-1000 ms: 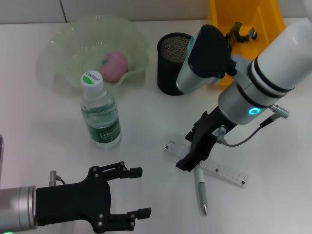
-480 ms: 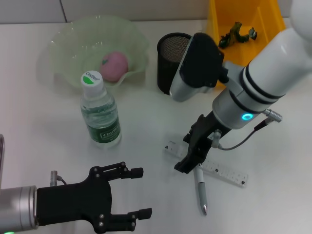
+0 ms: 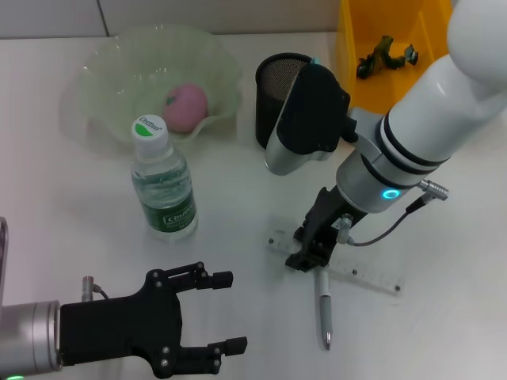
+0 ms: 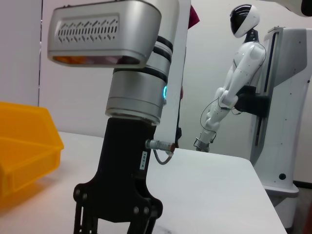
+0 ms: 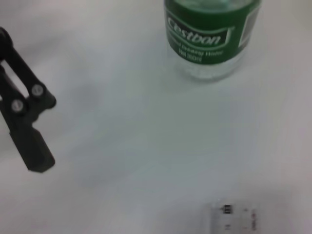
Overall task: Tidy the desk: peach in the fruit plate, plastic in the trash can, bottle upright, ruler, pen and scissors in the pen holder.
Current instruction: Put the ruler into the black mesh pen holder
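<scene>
- The desk [image 3: 71,237] is white and flat, and all the things sit on it.
- The fruit plate [image 3: 99,67] is pale green with a wavy rim, at the far left of the desk.
- The trash can [image 3: 432,59] is yellow and stands at the far right. A dark crumpled bit [image 3: 384,54] lies inside it.
- The right gripper [image 3: 309,252] is low over the ruler and the top of the pen. It looks like it touches them, but I cannot tell if its fingers are closed or not.
- The left gripper [image 3: 226,313] hangs at the near left edge of the desk. Its two fingers [image 3: 215,279] are spread wide with nothing between them.
- The pen holder [image 3: 277,103] is a black mesh cup just beside the trash can.
- The bottle [image 3: 164,186] stands upright, near the front of the fruit plate, with its white cap on top.
- The ruler [image 3: 368,277] is clear and lies flat on the desk, under the right gripper.
- The pen [image 3: 324,313] lies on the desk, with its tip pointing to the near edge and its top end by the ruler.
- The peach [image 3: 184,107] is pink and sits inside the fruit plate.
</scene>
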{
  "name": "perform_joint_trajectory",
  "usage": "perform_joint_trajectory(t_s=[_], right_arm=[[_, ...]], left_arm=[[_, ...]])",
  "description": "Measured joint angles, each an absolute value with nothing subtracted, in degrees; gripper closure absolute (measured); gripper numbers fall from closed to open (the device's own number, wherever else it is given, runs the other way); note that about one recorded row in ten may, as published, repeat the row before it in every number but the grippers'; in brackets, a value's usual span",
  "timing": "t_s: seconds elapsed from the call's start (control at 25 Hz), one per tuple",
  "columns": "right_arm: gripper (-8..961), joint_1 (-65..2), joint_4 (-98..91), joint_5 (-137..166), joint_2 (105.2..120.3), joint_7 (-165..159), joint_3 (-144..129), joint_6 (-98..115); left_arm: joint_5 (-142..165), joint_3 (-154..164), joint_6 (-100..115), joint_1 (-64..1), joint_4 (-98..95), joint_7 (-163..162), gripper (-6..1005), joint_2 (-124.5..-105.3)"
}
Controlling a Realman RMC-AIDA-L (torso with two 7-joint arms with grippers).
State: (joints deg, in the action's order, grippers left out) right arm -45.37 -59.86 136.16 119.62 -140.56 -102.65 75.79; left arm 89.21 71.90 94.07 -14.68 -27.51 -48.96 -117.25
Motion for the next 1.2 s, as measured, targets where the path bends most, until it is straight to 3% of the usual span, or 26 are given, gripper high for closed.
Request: perform_joint_trajectory(t_s=[0.16,0.36,0.76,1.0,1.2], right_arm=[[573,-45.2,-60.1,136.2,119.62,-140.6,-102.5,75.5],[575,-42.5,-65.6,136.5,119.54,-141.0,-100.1,75.4],[574,-28.2,-90.8,132.1,119.87,-133.8,-79.9,65.7],[569,-20.2,-81.9,95.5,119.77,-97.2,-80.7,53.2],[565,-21.5,-62.4,61.8,119.48,-62.4,-81.1,60.0]], left_arm=[[89.2,71.8,94.0,-14.7,-27.5,-48.9,202,-117.25],[89.2,71.8,93.9,-14.7,-27.5,-48.8,202,-117.24],[89.2,71.8,93.9,-14.7,-27.5,-48.8,202,-117.31],[89.2,71.7,93.7,-14.7,-27.5,-48.8,202,-117.33],[89.2,71.8,93.7,-15.2,-27.5,-48.9,202,-117.39]])
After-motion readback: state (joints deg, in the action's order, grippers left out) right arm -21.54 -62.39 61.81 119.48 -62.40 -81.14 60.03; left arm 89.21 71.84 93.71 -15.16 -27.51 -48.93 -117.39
